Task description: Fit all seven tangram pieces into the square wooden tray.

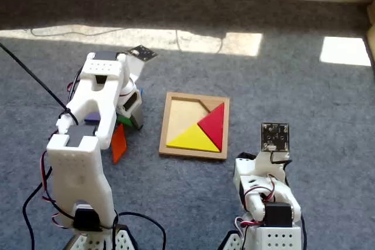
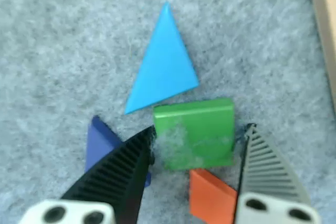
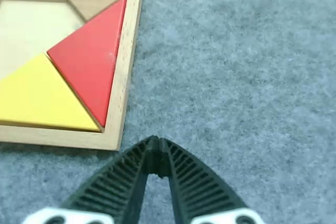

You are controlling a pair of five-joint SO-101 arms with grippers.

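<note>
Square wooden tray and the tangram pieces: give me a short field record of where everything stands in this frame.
Tray: square wooden tray on grey carpet, partly filled
In tray: red triangle and yellow triangle, touching along one edge
Loose on carpet: green square, light blue triangle, dark blue piece, orange piece
Left gripper: open, straddling green square
Right gripper: shut, above carpet beside tray

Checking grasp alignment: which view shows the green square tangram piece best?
Left wrist view: green square tangram piece sits nearly whole between open jaws of the left gripper. High view: a green sliver beside the left arm.
</note>
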